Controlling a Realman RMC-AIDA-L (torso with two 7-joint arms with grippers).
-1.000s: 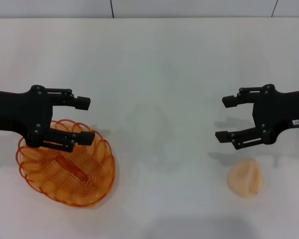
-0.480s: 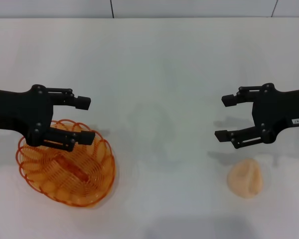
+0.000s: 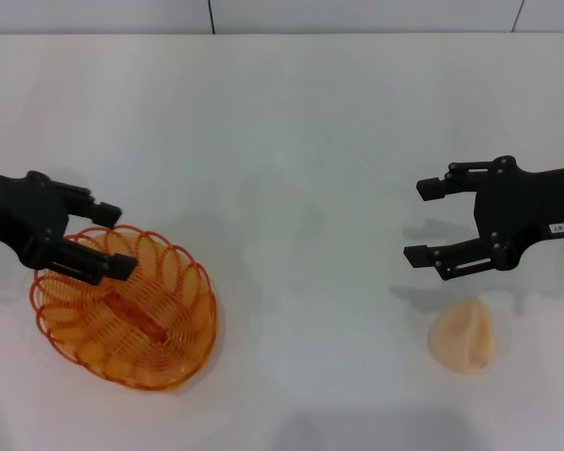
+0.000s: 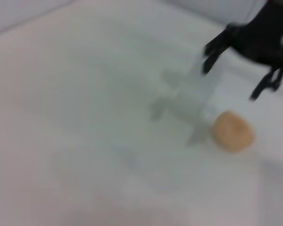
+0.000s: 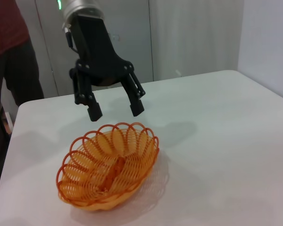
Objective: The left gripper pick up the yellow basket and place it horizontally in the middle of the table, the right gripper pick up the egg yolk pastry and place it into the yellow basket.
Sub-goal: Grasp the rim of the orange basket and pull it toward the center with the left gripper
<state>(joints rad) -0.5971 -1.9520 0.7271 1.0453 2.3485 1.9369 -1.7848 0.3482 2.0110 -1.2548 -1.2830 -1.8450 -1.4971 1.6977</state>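
Currently the oval orange-yellow wire basket (image 3: 124, 308) sits lower left on the white tabletop (image 3: 291, 122); the black left pincer (image 3: 113, 240), released, hovers above its upper rim. Closing off-centre could tip it. The right pincer (image 3: 423, 221) waits spread above the peach domed pastry (image 3: 463, 335)

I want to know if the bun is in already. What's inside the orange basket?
The yellow basket holds nothing: only its coiled wire bottom shows. The egg yolk pastry sits on the table near the right gripper. The left gripper hovers open above the rim.
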